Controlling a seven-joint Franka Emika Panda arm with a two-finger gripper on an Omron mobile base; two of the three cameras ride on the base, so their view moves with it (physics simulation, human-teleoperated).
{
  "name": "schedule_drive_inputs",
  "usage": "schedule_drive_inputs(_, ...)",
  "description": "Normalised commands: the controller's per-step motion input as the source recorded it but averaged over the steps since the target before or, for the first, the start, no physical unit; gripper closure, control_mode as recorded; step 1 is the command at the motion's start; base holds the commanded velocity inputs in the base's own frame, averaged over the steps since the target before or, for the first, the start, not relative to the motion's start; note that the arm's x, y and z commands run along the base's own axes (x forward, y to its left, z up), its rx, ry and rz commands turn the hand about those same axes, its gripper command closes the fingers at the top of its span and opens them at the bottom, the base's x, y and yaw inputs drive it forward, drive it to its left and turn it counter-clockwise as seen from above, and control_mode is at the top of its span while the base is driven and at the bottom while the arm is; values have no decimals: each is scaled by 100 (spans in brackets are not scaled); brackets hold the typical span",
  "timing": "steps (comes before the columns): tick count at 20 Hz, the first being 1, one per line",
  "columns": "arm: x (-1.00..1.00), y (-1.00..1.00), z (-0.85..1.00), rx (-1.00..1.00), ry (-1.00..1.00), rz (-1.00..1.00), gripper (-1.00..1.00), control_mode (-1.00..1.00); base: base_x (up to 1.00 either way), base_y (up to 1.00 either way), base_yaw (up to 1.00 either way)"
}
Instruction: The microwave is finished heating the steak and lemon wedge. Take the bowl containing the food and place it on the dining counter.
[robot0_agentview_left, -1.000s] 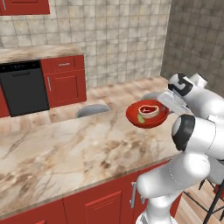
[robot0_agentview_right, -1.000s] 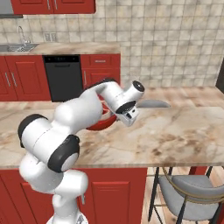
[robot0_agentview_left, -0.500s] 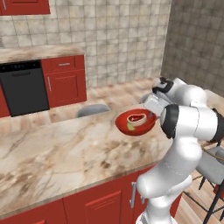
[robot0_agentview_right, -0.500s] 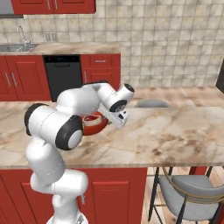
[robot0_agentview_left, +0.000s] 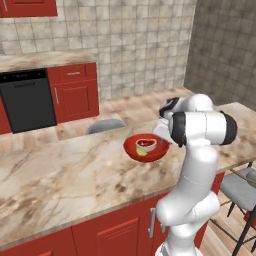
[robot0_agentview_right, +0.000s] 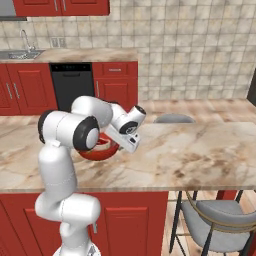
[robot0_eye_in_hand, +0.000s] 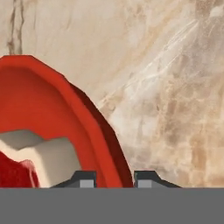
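Over the long beige-brown veined marble dining counter (robot0_agentview_left: 65, 175): shallow glossy red bowl (robot0_agentview_left: 145, 148), now lower and nearer the middle than a second ago. Cream-rimmed steak (robot0_agentview_left: 146, 144) and lemon wedge (robot0_agentview_left: 142, 152) inside. Gripper (robot0_eye_in_hand: 113, 178) pinches rim at bowl's three o'clock. Set-down appears imminent; contact uncertain.

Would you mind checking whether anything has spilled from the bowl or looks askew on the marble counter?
Nothing stands out. The red bowl sits about level at the dining counter, its rim pinched by the gripper. The steak and lemon wedge are inside it, and no spill shows on the marble around it.
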Motion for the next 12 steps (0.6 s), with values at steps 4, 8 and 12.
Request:
schedule_drive_inputs(4,35,0,-47,0,-7,1,100,-100,0,0,0)
schedule_drive_inputs(8,24,0,-22,0,-4,0,-100,-100,0,0,0)
schedule_drive_inputs(12,0,3,2,0,0,-1,-100,-100,0,0,0)
